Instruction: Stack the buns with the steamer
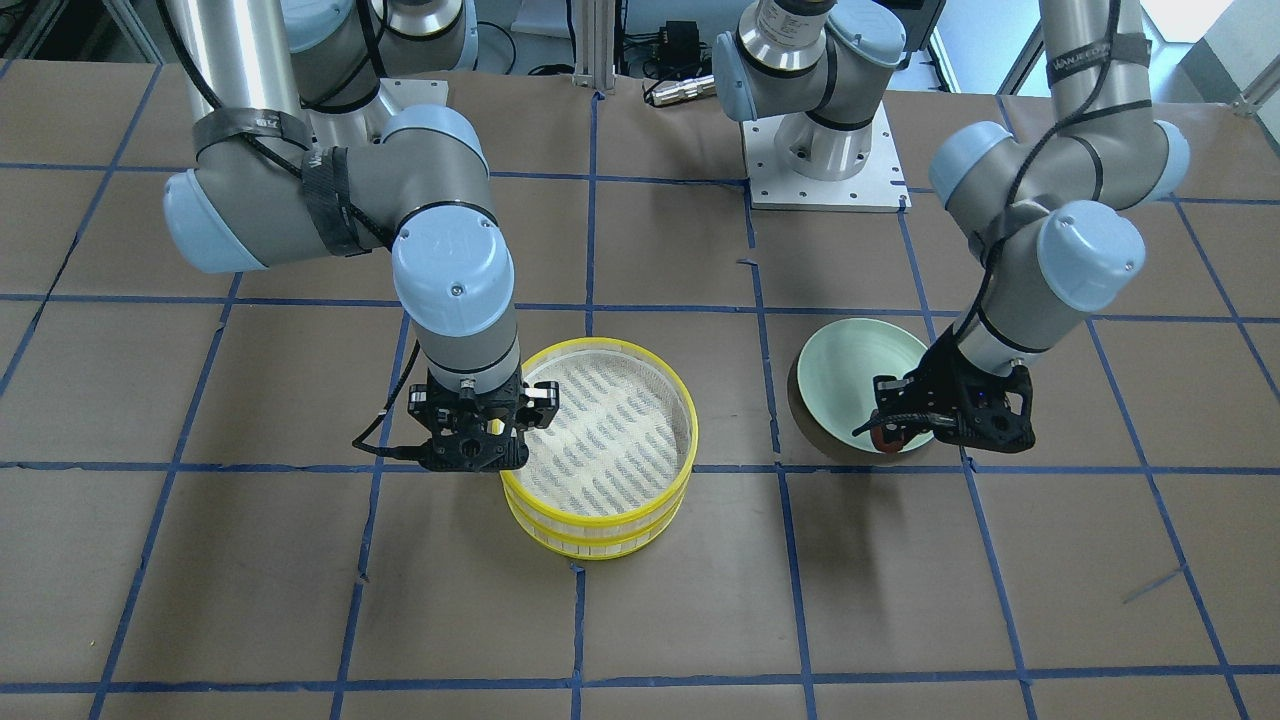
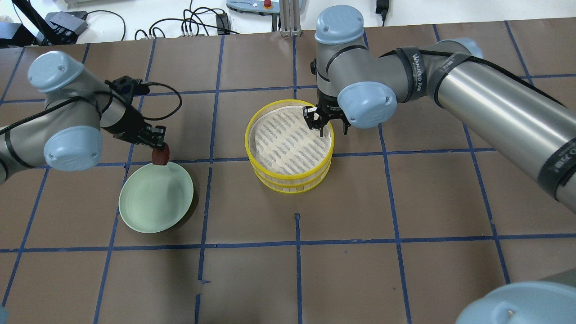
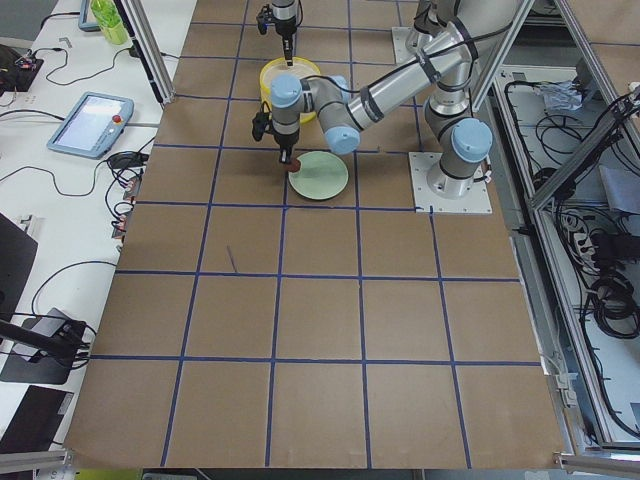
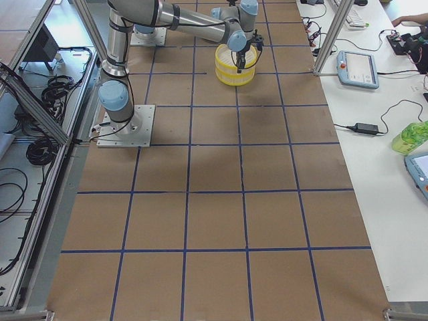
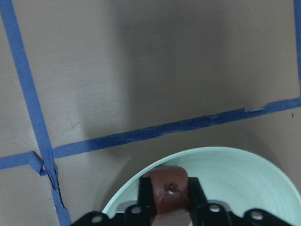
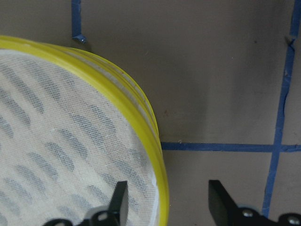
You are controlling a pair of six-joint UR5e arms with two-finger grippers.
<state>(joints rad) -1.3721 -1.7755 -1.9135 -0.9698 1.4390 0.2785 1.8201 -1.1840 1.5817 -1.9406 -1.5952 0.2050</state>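
Two yellow-rimmed steamer trays [image 2: 288, 148] stand stacked one on the other at the table's middle; the top tray's mesh floor [image 1: 610, 430] is bare. My right gripper [image 2: 325, 123] is open and straddles the top tray's rim [image 6: 141, 113], one finger [image 6: 120, 200] inside and the other outside. My left gripper [image 2: 157, 143] is shut on the dark reddish-brown bun [image 2: 160, 155], held just above the edge of the pale green plate [image 2: 155, 202]. The bun also shows between the fingers in the left wrist view [image 5: 167, 190]. The white bun is hidden.
The plate [image 1: 860, 365] is otherwise bare and lies about one grid square from the trays, on my left. The brown table is marked with blue tape lines [image 2: 297, 243]. Cables and devices [image 2: 193, 22] lie beyond its far edge.
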